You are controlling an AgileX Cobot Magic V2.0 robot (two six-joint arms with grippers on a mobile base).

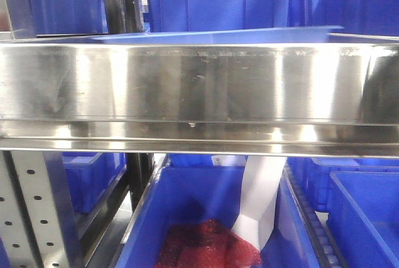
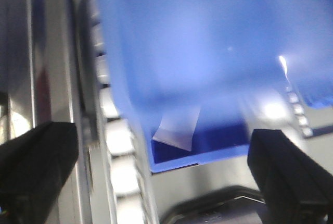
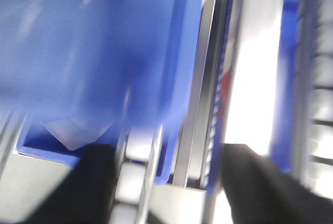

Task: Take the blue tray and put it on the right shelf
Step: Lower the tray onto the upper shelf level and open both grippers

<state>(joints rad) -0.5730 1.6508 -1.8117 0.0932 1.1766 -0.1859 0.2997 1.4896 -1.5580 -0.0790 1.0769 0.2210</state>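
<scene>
Both tools empty, tray seen lying on the steel shelf

The left tool (image 2: 166, 169) is held wide open with nothing between its dark fingers; the right tool (image 3: 166, 182) is also spread and empty, both hanging before the blurred blue plastic tray (image 2: 197, 52). The shallow glossy periwinkle-blue plastic tray (image 1: 218, 35) is seen lying just behind the broad brushed lip of the shiny stainless-steel shelf (image 1: 199, 87). Placement is judged complete or nearly so; only a clear withdrawal is called for next.

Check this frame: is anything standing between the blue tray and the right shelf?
Nothing visible does. The front view shows the blue tray already lying behind the right shelf's steel front lip, only its rim showing. Both wrist views are blurred, but show the tray just beyond the open, empty grippers.
</scene>
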